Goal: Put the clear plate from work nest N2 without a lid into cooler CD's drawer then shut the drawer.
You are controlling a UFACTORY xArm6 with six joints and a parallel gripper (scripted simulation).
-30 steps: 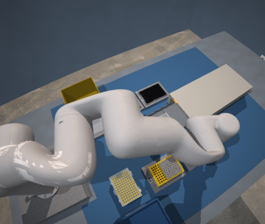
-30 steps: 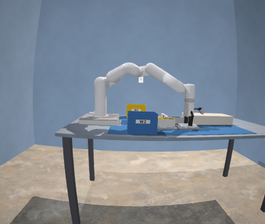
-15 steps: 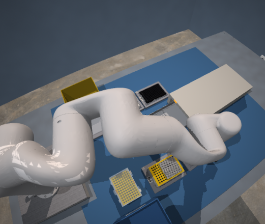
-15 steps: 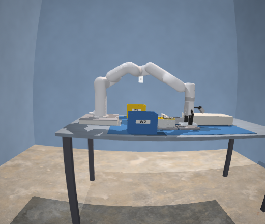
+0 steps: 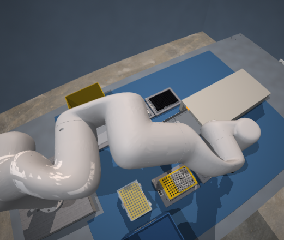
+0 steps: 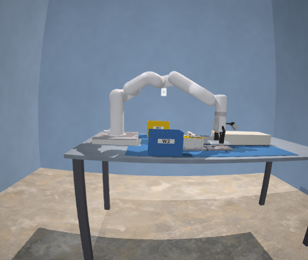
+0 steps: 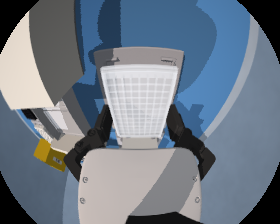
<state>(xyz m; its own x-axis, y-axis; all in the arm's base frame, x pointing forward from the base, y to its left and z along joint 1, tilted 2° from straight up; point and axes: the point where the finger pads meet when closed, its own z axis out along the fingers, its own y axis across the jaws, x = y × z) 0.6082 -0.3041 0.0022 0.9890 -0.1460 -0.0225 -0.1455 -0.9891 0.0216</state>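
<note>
Clear plate (image 7: 139, 104), its grid of wells showing pale in the wrist view, sits gripped between the two black fingers of the tool (image 7: 139, 137), which close on its two long sides and stand wide because of the plate's width. The plate is level and right way up above a grey nest plate (image 7: 179, 58) on the blue mat (image 7: 211, 36), beside the long beige cooler (image 5: 227, 95); whether it touches the nest or is just above it cannot be told.

In the exterior view the tool (image 6: 219, 136) points straight down near the cooler's (image 6: 247, 137) end, low over the desk (image 6: 302, 152), and the plate itself is too small there to make out.

From the top, the white arm (image 5: 134, 131) covers the tool, the plate and most of the cooler's drawer (only a grey strip and a small amber lamp (image 5: 188, 109) at the housing's corner show).

Also visible there:
- a black well plate (image 5: 163, 99) in its nest,
- a yellow bin (image 5: 84, 95),
- a yellow tip box (image 5: 134, 201),
- a yellow-and-mesh rack (image 5: 177, 182).

The blue bin (image 5: 156, 229) is cut off by the lower edge; in the exterior view it (image 6: 165, 142) carries the label W2.
</note>
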